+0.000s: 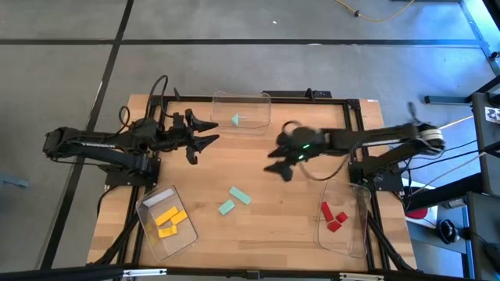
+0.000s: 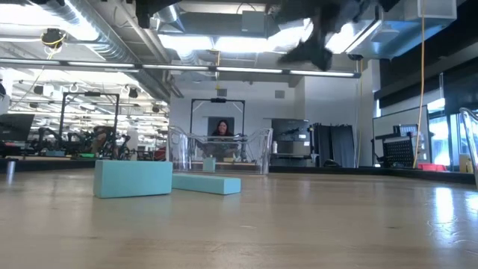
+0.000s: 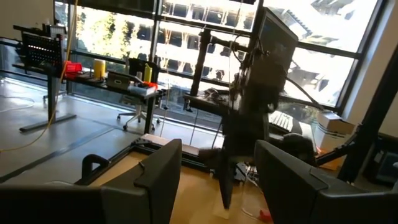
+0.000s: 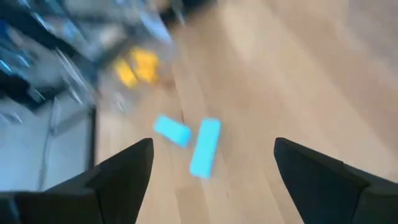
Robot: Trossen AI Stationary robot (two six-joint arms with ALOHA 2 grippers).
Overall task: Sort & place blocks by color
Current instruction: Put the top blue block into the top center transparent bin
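High view: mint blocks [image 1: 234,200] between bins [image 1: 166,222].

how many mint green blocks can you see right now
3. One mint-green wedge lies in the clear bin at the table's far edge. Two mint-green bars lie loose mid-table, one beside the other. Others may be hidden.
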